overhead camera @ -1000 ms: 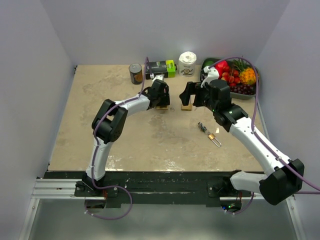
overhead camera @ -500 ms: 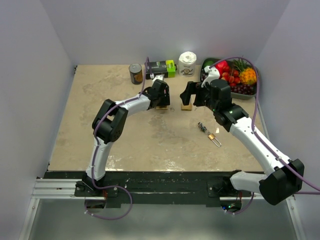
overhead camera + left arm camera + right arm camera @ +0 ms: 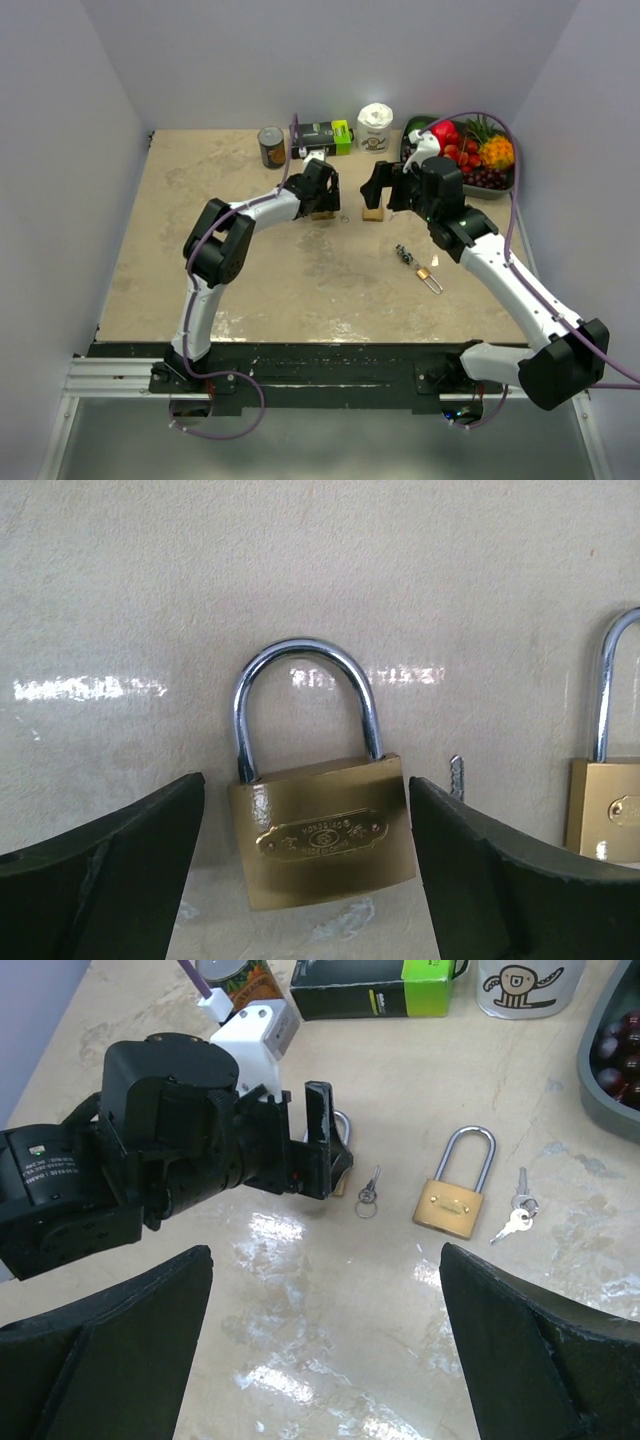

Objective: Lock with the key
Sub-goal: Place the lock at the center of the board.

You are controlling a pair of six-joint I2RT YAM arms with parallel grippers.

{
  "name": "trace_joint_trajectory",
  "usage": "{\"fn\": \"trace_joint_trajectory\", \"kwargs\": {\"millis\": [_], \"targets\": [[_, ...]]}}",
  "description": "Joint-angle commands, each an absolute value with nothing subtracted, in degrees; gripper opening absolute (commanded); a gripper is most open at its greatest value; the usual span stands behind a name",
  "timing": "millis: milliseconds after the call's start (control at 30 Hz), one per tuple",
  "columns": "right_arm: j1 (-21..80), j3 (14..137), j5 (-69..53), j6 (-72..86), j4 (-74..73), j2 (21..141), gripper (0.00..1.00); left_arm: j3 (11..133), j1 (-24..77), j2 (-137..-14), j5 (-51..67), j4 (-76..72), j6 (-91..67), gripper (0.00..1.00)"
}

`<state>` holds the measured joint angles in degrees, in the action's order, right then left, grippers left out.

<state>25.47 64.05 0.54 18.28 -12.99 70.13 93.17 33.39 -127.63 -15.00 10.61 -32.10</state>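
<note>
Left gripper [image 3: 322,200], seen from above, reaches far-centre; the far-right bowl [image 3: 497,191] holds fruit [image 3: 470,150]. Left wrist view: its jaws are spread either side of a brass padlock [image 3: 325,825]. Right wrist view: the left gripper is spread wide near a key [image 3: 368,1188].

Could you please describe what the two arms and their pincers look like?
The left arm and right arm share white links and chunky black joints. A purple cable trails along each. The left pincer and right pincer are black, with broad tapered fingers.
</note>
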Motion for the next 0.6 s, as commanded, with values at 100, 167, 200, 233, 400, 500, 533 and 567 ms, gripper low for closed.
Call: {"fn": "trace_joint_trajectory", "kwargs": {"millis": [100, 167, 200, 233, 400, 500, 533, 567], "targets": [[22.2, 67.7, -4.0, 8.4, -18.9, 70.8, 0.99, 88.8, 32.6, -114.9, -14.7, 6.8, -20.4, 0.99], [20.0, 67.3, -6.8, 4.9, -20.8, 70.4, 0.99, 87.8, 32.4, -111.3, -14.8, 4.8, -16.6, 0.99], [19.1, 67.2, -7.7, 2.0, -22.8, 70.3, 0.99, 86.4, 32.4, -107.6, -14.7, 3.2, -13.3, 0.99], [17.2, 67.1, -9.5, 1.1, -23.9, 70.1, 0.99, 85.8, 32.3, -105.8, -14.5, 2.6, -12.1, 0.99], [13.1, 66.2, -13.4, -8.8, -33.1, 72.9, 0.99, 82.0, 28.0, -94.9, -1.2, 4.3, -8.6, 0.99], [9.6, 65.4, -14.3, -12.7, -37.3, 75.6, 0.98, 80.1, 22.3, -90.5, 11.3, 6.9, -9.7, 0.99], [8.8, 65.2, -13.7, -14.0, -38.4, 76.5, 0.97, 79.5, 21.1, -89.3, 12.6, 7.5, -9.6, 0.99], [8.7, 65.0, -11.6, -15.4, -39.4, 78.5, 0.97, 78.8, 19.5, -88.2, 13.2, 7.9, -9.2, 0.99]]}}
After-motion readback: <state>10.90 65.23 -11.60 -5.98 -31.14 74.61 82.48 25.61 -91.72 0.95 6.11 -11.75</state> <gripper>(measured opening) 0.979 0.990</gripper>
